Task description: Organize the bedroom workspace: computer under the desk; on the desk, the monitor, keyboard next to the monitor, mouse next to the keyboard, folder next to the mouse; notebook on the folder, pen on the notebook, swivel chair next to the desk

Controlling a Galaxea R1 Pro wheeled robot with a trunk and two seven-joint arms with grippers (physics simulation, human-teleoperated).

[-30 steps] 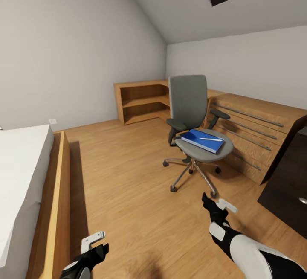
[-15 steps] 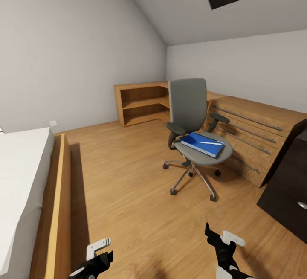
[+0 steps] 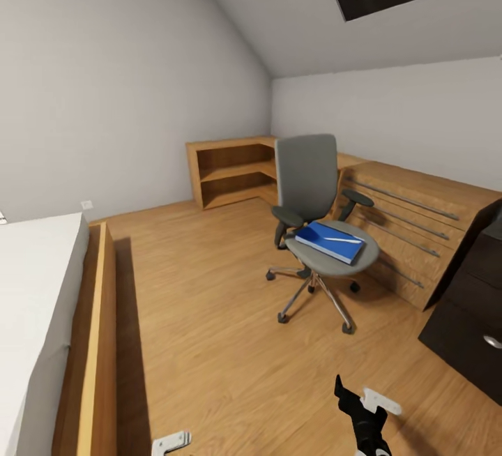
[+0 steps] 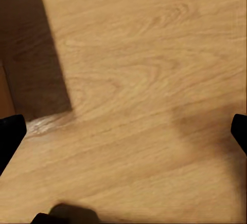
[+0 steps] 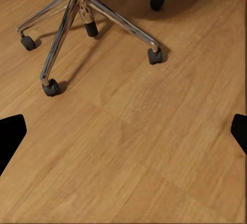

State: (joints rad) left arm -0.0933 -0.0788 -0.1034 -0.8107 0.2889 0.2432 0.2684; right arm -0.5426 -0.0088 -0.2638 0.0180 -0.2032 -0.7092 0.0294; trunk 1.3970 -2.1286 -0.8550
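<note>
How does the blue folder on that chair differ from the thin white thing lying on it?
The flat bright blue folder is a broad rectangle covering much of the grey swivel chair seat; the thin white pen is a slim stick, far smaller, resting on the folder's top. Both lie flat.

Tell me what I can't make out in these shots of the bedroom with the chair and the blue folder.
- Desk: head view, cut off by the right edge; its top is out of frame, so anything on it is unknown.
- White stick on the folder: too small to confirm as the pen; a notebook cannot be told.
- Left gripper: head view, cut by the bottom edge.
- Swivel chair: right wrist view, seat cut off by the top edge.
</note>
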